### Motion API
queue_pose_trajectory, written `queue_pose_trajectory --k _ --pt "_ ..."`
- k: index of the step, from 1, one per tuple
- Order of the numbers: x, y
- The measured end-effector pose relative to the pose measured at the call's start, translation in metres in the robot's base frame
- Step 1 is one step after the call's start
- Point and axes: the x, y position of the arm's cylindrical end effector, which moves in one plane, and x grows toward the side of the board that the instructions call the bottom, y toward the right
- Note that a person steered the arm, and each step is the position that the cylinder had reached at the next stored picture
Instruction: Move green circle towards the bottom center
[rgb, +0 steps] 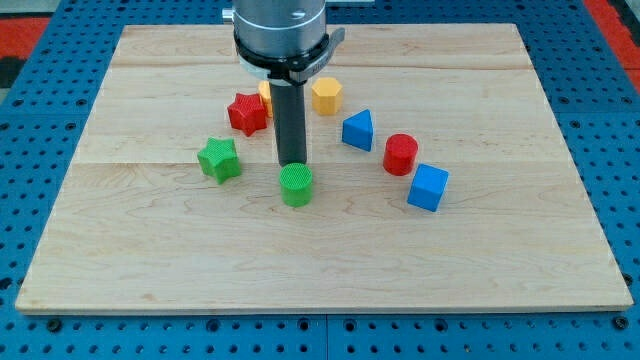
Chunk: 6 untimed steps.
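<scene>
Setting: Pale wooden desk (500, 250) lay over a blue perforated base, and our blocks were scattered across its middle.
Green circle: the green circle (296, 185) stood near the centre of the desk, a little to the view's left, with bare wood below it.
Our tip: our tip (292, 164) sat just above the circle in the view, touching its upper edge or very nearly so.
End effector: we carried only a plain rod with nothing that opens or shuts, so it held nothing.
Neighbours: green star (219, 159) at the view's left; red star (246, 113) and yellow block (326, 95) higher up; blue triangle (358, 130), red cylinder (401, 154) and blue cube (428, 187) to the right.
Handling: we judged the circle light, rigid and easy to slide; its round side could slip off the rod, so pushing through the middle of its upper edge seemed best.
</scene>
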Motion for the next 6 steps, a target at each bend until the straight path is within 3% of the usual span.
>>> queue_pose_trajectory --k 1,3,6 --pt "0.03 -0.002" --pt "0.045 0.028" --pt "0.079 0.024"
